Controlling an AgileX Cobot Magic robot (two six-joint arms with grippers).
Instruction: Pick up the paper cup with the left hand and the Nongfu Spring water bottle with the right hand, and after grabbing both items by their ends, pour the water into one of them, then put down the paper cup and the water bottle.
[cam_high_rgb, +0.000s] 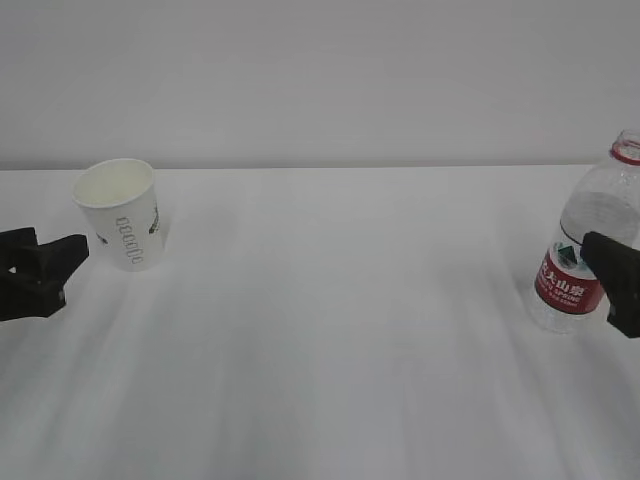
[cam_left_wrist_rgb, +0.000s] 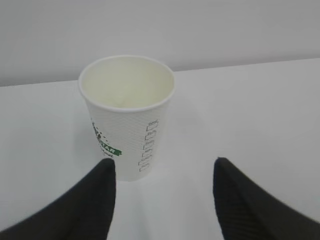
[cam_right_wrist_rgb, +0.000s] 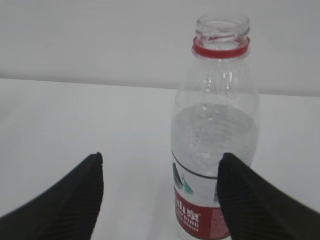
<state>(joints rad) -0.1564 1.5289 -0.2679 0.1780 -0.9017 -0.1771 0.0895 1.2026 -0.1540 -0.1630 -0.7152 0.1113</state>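
Exterior view: paper cup (cam_high_rgb: 121, 212) unobstructed.

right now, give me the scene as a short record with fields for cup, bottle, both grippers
cup: upright on the table, far left, looks empty
bottle: upright, far right, cap off, partly filled with water
left gripper: open, just short of the cup, not touching
right gripper: open, at the bottle, one finger overlapping its label; contact unclear
held: nothing
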